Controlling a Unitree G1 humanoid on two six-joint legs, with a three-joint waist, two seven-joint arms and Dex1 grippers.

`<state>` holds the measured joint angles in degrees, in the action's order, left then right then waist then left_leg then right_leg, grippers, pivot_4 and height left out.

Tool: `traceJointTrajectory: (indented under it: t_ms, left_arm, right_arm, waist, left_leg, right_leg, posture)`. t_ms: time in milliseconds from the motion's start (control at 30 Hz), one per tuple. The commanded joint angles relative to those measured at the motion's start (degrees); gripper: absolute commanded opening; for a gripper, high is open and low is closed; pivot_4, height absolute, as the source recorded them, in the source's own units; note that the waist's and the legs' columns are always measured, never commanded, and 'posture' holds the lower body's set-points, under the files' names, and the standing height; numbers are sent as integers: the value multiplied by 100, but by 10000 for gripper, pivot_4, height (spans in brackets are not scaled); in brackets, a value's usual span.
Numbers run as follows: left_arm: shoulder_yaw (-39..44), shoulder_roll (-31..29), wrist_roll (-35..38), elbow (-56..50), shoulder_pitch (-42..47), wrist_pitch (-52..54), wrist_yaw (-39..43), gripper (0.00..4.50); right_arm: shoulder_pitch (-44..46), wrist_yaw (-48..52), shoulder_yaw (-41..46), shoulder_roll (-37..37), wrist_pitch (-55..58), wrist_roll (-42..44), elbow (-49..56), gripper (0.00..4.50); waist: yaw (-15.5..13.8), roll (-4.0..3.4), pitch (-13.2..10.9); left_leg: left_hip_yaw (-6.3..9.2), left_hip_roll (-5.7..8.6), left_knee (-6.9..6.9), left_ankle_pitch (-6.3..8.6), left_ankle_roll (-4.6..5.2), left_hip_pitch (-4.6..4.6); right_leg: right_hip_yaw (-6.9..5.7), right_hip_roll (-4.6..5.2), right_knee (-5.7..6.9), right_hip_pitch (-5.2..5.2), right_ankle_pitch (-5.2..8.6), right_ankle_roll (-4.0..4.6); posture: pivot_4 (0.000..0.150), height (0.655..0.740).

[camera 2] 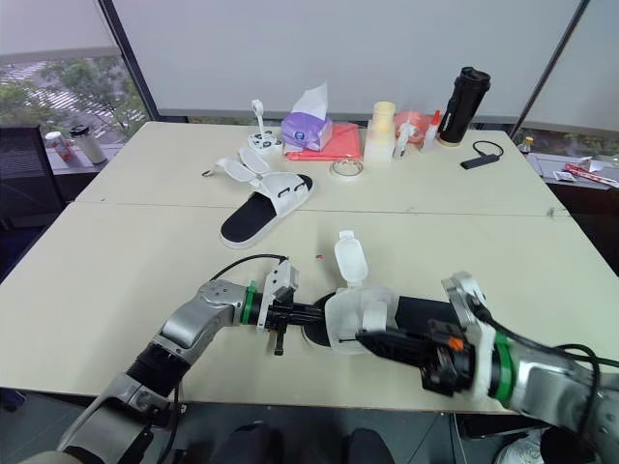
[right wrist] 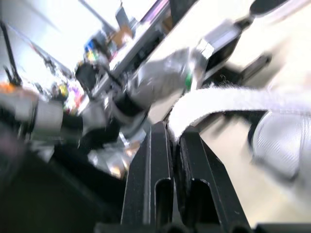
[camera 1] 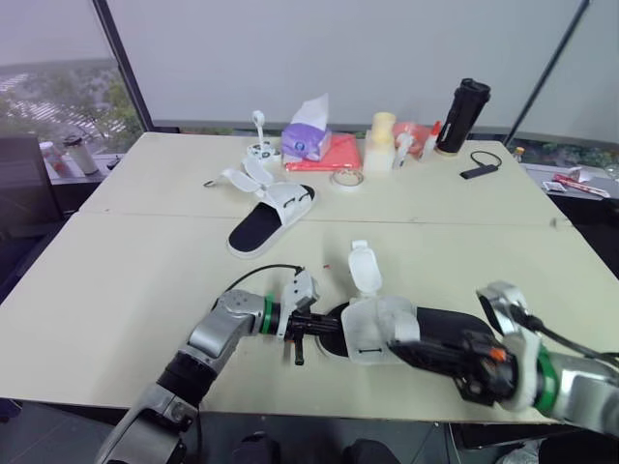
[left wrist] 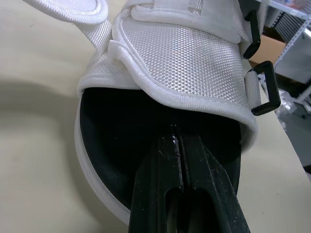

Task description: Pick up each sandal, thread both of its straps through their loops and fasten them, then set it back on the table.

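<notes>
Sandal [camera 1: 387, 329] is lying at the table's [camera 1: 145, 251] front edge. The right gripper [right wrist: 174, 130] is pinching its strap [right wrist: 228, 99]. The left gripper [left wrist: 176, 138], fingers closed together, is touching its insole [left wrist: 112, 126].

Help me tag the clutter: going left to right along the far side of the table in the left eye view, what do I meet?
Small white gadget → purple tissue pack → tape roll → cream bottle → black flask.
</notes>
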<state>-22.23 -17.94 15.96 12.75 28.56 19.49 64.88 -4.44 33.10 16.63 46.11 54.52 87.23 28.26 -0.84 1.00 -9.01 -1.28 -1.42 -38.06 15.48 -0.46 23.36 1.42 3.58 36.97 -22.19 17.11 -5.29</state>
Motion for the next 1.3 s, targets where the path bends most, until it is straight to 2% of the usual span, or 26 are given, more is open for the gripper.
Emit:
traceJointTrajectory:
  t_ms: [33,100,200,400,467,567,700,800,1067,1233,1300]
  left_arm:
    - [-181,-46,-369,289,-164,147,-172,0]
    - [-180,-54,-376,251,-208,151,-185,0]
    - [-162,-62,-373,168,-275,192,-226,0]
    - [-149,-89,-357,8,-399,256,-287,0]
    - [-154,-87,-359,-16,-423,266,-298,0]
    - [-169,-74,-364,-25,-437,273,-303,0]
    - [-187,-47,-370,-8,-415,273,-296,0]
    - [-190,-25,-380,27,-381,262,-294,0]
    - [-108,33,-395,67,-365,226,-426,0]
    - [-101,44,-392,-1,-435,236,-459,0]
    - [-91,49,-395,2,-436,234,-472,0]
  right_arm:
    - [557,-429,-185,-311,-80,18,-629,424]
    - [801,-570,-273,-457,-55,-100,-832,424]
    - [1082,-807,-230,-661,-131,-206,-1144,10175]
    - [1380,-1020,47,-652,-246,-483,-1182,40046]
    - [1549,-955,88,-548,-346,-798,-1143,40046]
    - [1841,-693,-149,-221,-564,-1753,-1114,40046]
    - [2383,-525,-401,-67,-744,-2666,-1715,40046]
    - [2668,-45,-840,157,-628,-3311,-2201,40046]
    - [3283,754,-1097,74,78,-3581,-3081,40046]
    - [3277,1054,-1161,63,393,-3666,-3088,40046]
    - [3261,1079,-1177,35,497,-3745,-3096,34919]
  waist:
    - [1,-2,1]
    - [3,-5,3]
    - [8,-7,4]
    - [14,-8,4]
    - [19,-11,5]
    - [18,-16,5]
    - [17,-16,5]
    - [8,-16,5]
    - [10,-19,5]
    - [11,-20,5]
    - [16,-20,5]
  left_leg:
    - [0,2,0,0,0,1]
    - [0,5,0,0,0,3]
    - [1,3,1,0,0,3]
    - [1,3,6,0,0,6]
    - [1,2,7,0,0,6]
    - [1,2,7,0,0,5]
    - [-1,2,10,0,0,5]
    - [-1,3,10,1,0,6]
    - [-1,9,14,0,0,8]
    - [-1,23,17,1,-1,10]
    - [-2,34,20,1,-1,10]
  right_leg:
    - [1,3,0,-1,0,0]
    - [1,10,1,-3,0,0]
    - [1,14,0,-2,-1,0]
    - [1,22,0,-6,-1,1]
    - [1,22,0,-7,-1,1]
    - [2,23,0,-8,-1,2]
    - [2,24,-1,-10,0,3]
    - [1,26,-3,-10,0,4]
    - [0,40,-8,-11,-1,5]
    - [-3,60,-15,-10,-1,5]
    - [-4,74,-17,-11,-1,5]
  posture:
    - [1500,7400]
    - [1500,7400]
    - [1500,7400]
    - [1500,7400]
    - [1500,7400]
    - [1500,7400]
    - [1500,7400]
    - [1500,7400]
    - [1500,7400]
    - [1500,7400]
    - [1500,7400]
